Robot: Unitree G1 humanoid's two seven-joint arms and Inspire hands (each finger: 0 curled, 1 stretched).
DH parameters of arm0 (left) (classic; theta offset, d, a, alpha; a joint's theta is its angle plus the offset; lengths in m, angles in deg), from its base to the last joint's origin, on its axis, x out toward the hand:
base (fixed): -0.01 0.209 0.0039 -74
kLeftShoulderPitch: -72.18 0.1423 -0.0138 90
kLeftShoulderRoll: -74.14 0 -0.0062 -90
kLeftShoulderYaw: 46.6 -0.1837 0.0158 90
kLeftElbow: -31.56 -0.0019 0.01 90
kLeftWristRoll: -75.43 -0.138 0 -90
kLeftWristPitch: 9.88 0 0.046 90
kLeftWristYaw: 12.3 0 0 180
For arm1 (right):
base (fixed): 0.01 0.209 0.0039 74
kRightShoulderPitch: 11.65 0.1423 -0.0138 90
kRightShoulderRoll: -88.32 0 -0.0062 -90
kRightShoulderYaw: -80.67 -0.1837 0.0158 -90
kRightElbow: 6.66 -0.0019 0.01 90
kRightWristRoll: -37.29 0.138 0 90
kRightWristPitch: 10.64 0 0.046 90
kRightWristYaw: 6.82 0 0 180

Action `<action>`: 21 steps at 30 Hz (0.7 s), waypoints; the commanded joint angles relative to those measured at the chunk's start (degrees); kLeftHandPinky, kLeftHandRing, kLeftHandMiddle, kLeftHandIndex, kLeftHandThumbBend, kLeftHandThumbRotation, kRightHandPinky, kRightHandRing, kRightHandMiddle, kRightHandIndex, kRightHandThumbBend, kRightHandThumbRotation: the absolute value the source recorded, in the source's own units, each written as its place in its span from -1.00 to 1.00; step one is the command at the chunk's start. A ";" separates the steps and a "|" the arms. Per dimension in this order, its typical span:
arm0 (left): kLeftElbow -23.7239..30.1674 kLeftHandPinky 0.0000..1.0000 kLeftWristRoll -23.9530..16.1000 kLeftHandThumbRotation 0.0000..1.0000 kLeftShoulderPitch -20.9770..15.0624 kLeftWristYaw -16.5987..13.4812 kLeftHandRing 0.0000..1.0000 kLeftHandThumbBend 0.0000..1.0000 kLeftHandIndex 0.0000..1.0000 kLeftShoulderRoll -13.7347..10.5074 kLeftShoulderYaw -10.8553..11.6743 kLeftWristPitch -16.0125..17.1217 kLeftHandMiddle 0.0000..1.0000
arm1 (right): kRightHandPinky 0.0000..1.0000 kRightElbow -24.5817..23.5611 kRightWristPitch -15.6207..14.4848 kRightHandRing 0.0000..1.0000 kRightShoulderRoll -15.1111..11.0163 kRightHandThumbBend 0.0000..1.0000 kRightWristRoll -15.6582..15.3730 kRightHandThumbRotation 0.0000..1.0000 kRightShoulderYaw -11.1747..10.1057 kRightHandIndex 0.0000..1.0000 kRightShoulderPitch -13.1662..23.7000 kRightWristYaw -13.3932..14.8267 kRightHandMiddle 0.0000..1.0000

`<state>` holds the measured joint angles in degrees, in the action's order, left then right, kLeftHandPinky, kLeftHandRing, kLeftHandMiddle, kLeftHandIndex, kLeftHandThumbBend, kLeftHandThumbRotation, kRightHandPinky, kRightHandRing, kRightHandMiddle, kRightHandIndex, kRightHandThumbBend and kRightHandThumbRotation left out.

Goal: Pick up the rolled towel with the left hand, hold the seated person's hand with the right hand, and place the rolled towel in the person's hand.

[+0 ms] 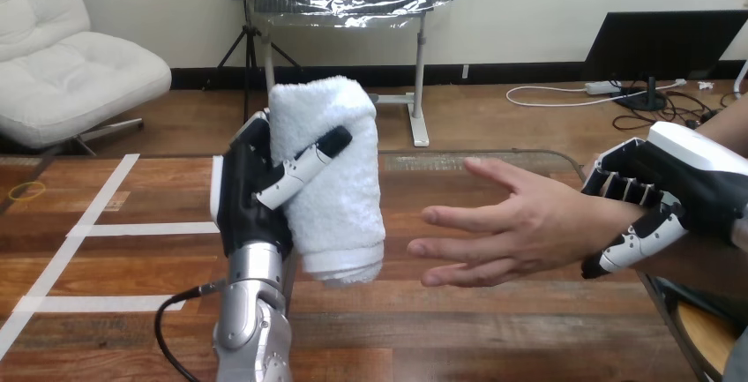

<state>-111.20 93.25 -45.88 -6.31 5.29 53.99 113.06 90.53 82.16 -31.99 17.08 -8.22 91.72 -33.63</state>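
Observation:
A white rolled towel (333, 179) stands upright in my left hand (251, 192), raised above the table left of centre, with my thumb and fingers curled round it. The person's hand (503, 223) reaches in from the right, palm open and fingers spread toward the towel, a short gap away from it. My right hand (657, 197) wraps round the person's wrist from the right, fingers curled over the top and thumb underneath.
The wooden table (494, 329) carries white tape lines (141, 228) on its left part. A yellow ring (26, 191) lies near the far left edge. The table's right edge runs just below my right hand.

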 commanded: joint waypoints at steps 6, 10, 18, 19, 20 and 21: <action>-8.06 -0.44 -0.54 -1.00 -15.66 -0.06 -0.30 0.33 -0.14 1.54 2.20 5.05 -0.17 | -0.26 -1.83 -4.05 -0.13 4.21 0.85 0.21 -1.00 1.83 0.02 5.63 0.04 -0.04; -9.40 -0.43 -0.84 -1.00 -16.98 -0.66 -0.30 0.35 -0.13 2.25 2.40 4.87 -0.17 | -0.25 -1.98 -4.05 -0.12 4.68 0.86 0.24 -1.00 2.06 0.02 6.07 0.06 -0.03; -10.84 -0.42 0.66 -1.00 -19.07 0.75 -0.29 0.31 -0.12 4.08 3.29 4.76 -0.17 | -0.22 -2.33 -4.58 -0.10 5.40 0.88 0.65 -1.00 2.42 0.01 6.78 -0.21 -0.03; -10.92 -0.42 0.99 -1.00 -19.43 0.87 -0.29 0.31 -0.12 4.53 3.43 4.57 -0.17 | -0.22 -2.36 -4.69 -0.09 5.54 0.88 0.67 -1.00 2.51 0.01 6.92 -0.23 -0.03; -10.99 -0.42 1.20 -1.00 -19.66 0.94 -0.29 0.31 -0.12 4.81 3.53 4.45 -0.17 | -0.22 -2.37 -4.76 -0.09 5.62 0.89 0.67 -1.00 2.57 0.01 7.00 -0.23 -0.03; -11.08 -0.42 1.34 -1.00 -19.82 1.00 -0.29 0.31 -0.12 5.00 3.61 4.38 -0.17 | -0.22 -2.38 -4.81 -0.09 5.68 0.89 0.66 -1.00 2.61 0.01 7.06 -0.23 -0.03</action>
<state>-121.73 93.19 -50.51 -6.83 6.82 55.87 113.58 89.25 79.53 -30.15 17.04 -7.25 92.82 -33.98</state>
